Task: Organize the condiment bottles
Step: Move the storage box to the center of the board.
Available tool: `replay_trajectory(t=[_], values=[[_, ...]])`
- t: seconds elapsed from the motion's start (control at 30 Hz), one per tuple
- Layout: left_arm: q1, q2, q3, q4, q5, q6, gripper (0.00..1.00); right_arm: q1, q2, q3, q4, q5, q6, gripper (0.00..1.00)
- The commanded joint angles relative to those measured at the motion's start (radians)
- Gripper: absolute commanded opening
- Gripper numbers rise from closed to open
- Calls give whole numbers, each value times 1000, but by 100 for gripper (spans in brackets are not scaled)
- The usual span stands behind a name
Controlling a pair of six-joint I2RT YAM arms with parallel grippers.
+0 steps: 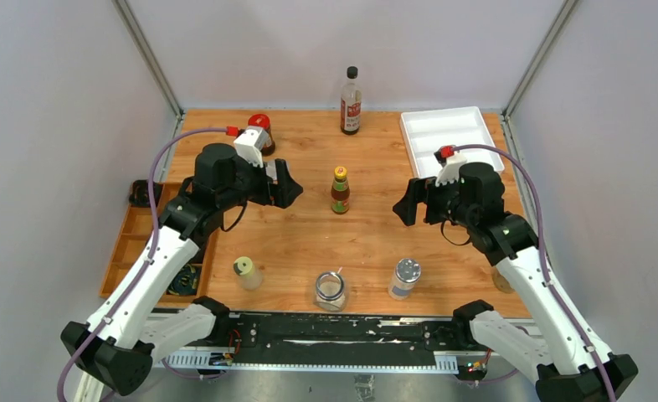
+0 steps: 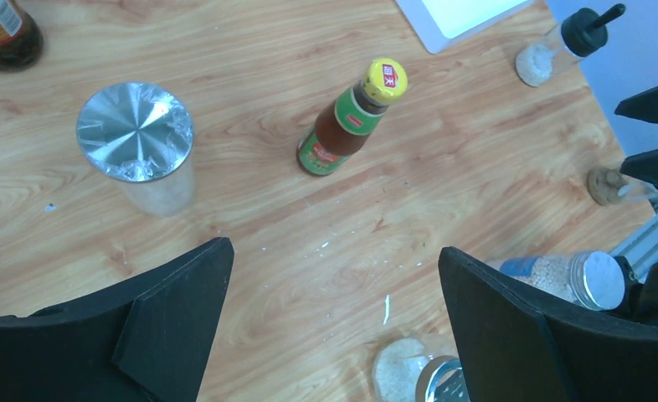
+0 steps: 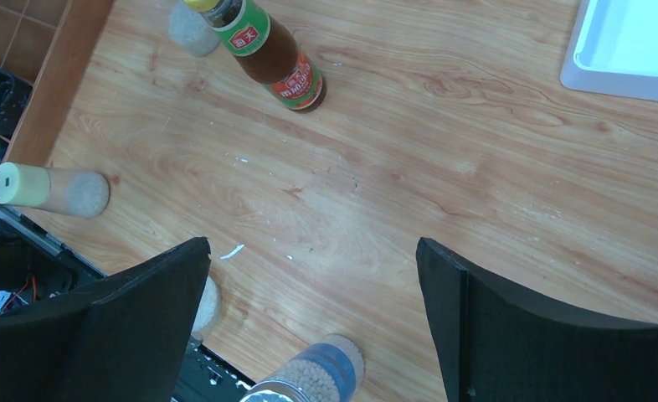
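The condiment bottles stand scattered on the wooden table. A tall clear bottle (image 1: 351, 102) is at the back, and a yellow-capped sauce bottle (image 1: 340, 190) (image 2: 351, 121) (image 3: 275, 59) is mid-table. A red-capped jar (image 1: 261, 132) sits back left. Along the front are a pale-capped jar (image 1: 247, 273) (image 3: 49, 188), a glass jar (image 1: 330, 291) and a silver-capped blue-label jar (image 1: 404, 279) (image 2: 573, 276). A foil-topped jar (image 2: 137, 142) shows by the sauce bottle. My left gripper (image 1: 285, 186) (image 2: 334, 251) and right gripper (image 1: 409, 203) (image 3: 313, 244) hover open and empty on either side of the sauce bottle.
A white tray (image 1: 443, 134) (image 3: 635, 46) lies at the back right. A wooden compartment box (image 1: 133, 243) hangs off the table's left edge. A black-capped shaker (image 2: 564, 46) and a small clear bottle (image 2: 614, 186) of brown seasoning stand near the right edge.
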Motion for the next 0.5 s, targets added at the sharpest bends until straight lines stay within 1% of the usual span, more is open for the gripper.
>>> replay_trajectory(t=[0.0, 0.13, 0.2, 0.3, 0.47], values=[[-4, 8, 11, -21, -8, 9, 100, 14, -3, -14, -20, 10, -13, 100], [-4, -28, -24, 33, 42, 14, 100, 14, -18, -35, -20, -2, 2, 100], [-4, -41, -28, 38, 41, 22, 100, 14, -22, -43, -20, -4, 4, 100], [-4, -42, -18, 17, 26, 33, 100, 14, -25, -51, -28, -4, 4, 100], [-4, -39, 3, -8, 64, 54, 100, 14, -28, -30, -66, 17, 3, 100]])
